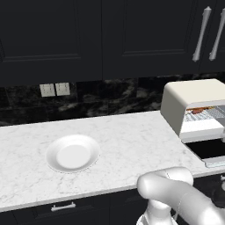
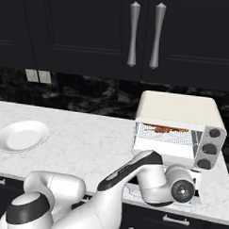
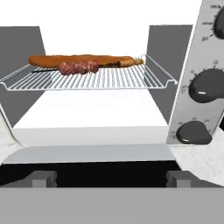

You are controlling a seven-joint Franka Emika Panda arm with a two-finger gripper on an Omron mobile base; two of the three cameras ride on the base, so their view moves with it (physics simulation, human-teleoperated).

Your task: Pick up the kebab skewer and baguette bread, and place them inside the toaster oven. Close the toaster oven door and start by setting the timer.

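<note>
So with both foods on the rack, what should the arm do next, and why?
Probably bring the open pincer under the toaster oven door and swing it up shut. The kebab skewer and baguette bread already lie on the wire rack, and the door hangs open and flat.

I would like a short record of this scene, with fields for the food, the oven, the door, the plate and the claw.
food: kebab skewer and baguette bread lie on the wire rack, skewer in front
oven: toaster oven on the counter, three dark knobs on its right side
door: toaster oven door folded down, open
plate: white plate with no food on it, left on the counter
claw: claw open, holds nothing, facing the open oven
</note>
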